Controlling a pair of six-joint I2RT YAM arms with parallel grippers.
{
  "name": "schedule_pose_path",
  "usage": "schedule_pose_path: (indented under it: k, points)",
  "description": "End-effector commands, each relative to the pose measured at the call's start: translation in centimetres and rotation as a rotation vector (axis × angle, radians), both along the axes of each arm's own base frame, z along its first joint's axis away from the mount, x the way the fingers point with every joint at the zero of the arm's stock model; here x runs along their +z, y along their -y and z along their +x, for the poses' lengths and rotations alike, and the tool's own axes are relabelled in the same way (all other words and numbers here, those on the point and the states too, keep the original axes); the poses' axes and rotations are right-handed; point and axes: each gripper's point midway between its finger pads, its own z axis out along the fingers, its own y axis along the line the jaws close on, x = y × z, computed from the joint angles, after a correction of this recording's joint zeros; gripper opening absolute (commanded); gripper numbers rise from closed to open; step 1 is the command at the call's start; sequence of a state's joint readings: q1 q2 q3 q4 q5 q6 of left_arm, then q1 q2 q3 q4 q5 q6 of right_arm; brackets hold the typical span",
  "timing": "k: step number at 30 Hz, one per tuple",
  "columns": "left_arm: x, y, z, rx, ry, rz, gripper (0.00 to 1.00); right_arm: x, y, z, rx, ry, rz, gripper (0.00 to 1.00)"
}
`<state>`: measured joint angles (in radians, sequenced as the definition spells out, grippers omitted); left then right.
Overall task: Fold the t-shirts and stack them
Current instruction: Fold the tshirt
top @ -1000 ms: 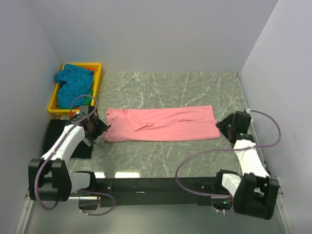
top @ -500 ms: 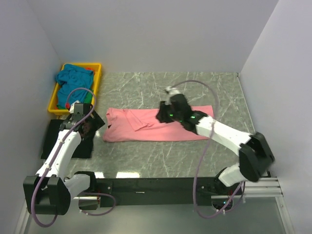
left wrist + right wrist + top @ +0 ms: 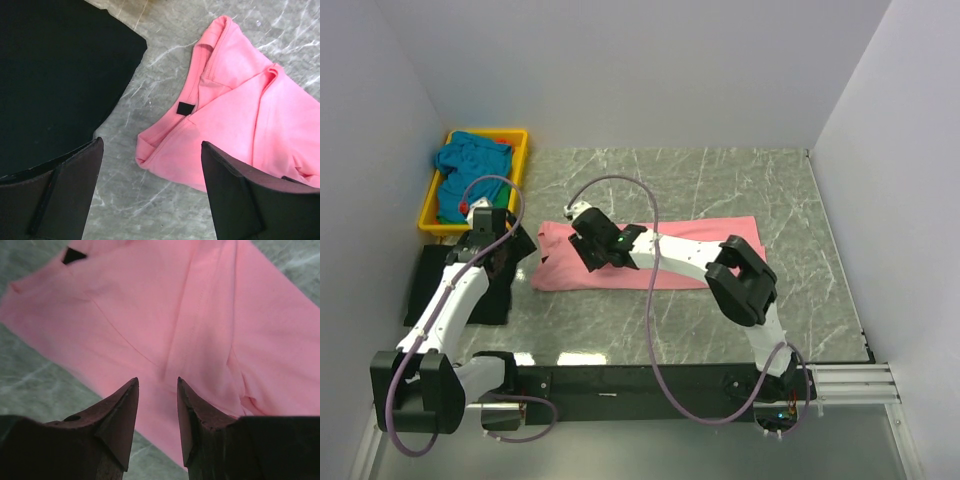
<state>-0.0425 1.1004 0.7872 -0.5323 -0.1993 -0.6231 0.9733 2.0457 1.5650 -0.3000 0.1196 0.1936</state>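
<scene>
On the marble tabletop [image 3: 720,180] the pink t-shirt [image 3: 620,278] lies flat as a long band, its sides folded in along its length and its collar end toward the left. I judge the lengthwise fold done and the crosswise folds, which would make it a compact packet, not yet made. The right gripper [image 3: 157,382] reaches across from the near right and hangs just above the collar half of the cloth. Its jaws stand partly apart with nothing between them; a crease of the shirt runs beneath the gap, so it looks placed for a pinch there. The left gripper [image 3: 151,145] hovers just off the shirt's left end, beside a black sheet [image 3: 50,75]. Its jaws are spread wide and empty, with the folded corner of the shirt showing between them below. The teal t-shirt [image 3: 470,165] sits crumpled in a heap in the yellow tray [image 3: 486,132] at the far left, well apart from the pink one and unfolded. No stack exists anywhere in view, so most of the job remains: finishing this shirt, folding the ones in the tray, then piling them.
</scene>
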Motion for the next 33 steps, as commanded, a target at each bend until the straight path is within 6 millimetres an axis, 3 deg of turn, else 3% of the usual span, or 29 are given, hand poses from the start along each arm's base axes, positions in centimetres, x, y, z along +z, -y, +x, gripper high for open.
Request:
schedule_pose_path:
  k: [1, 7, 13, 26, 29, 30, 32, 33]
  points:
    - [0.2, 0.1, 0.9, -0.018, 0.023, 0.006, 0.84, 0.1, 0.7, 0.8, 0.005, 0.054, -0.097, 0.44]
    - [0.5, -0.2, 0.9, -0.009, 0.029, 0.014, 0.84, -2.7, 0.8, 0.4, 0.015, 0.049, -0.167, 0.44]
    - [0.3, -0.2, 0.9, -0.009, 0.025, 0.014, 0.84, -4.1, 1.1, 0.5, 0.024, 0.045, -0.208, 0.43]
    - [0.1, -0.2, 0.9, -0.009, 0.016, 0.014, 0.84, -2.3, 2.2, 2.6, -0.019, 0.119, -0.233, 0.31]
    - [0.1, -0.2, 0.9, -0.01, 0.017, 0.015, 0.84, -2.1, 2.5, 3.2, -0.029, 0.129, -0.233, 0.22]
    - [0.1, -0.2, 0.9, -0.01, 0.015, 0.015, 0.84, -2.2, 2.7, 3.5, -0.034, 0.128, -0.236, 0.1]
    - [0.1, -0.2, 0.9, -0.01, 0.015, 0.015, 0.84, -2.1, 2.8, 3.8, -0.041, 0.129, -0.232, 0.0]
    - [0.0, -0.2, 0.9, -0.01, 0.011, 0.015, 0.84, -2.0, 2.9, 4.0, -0.045, 0.129, -0.228, 0.0]
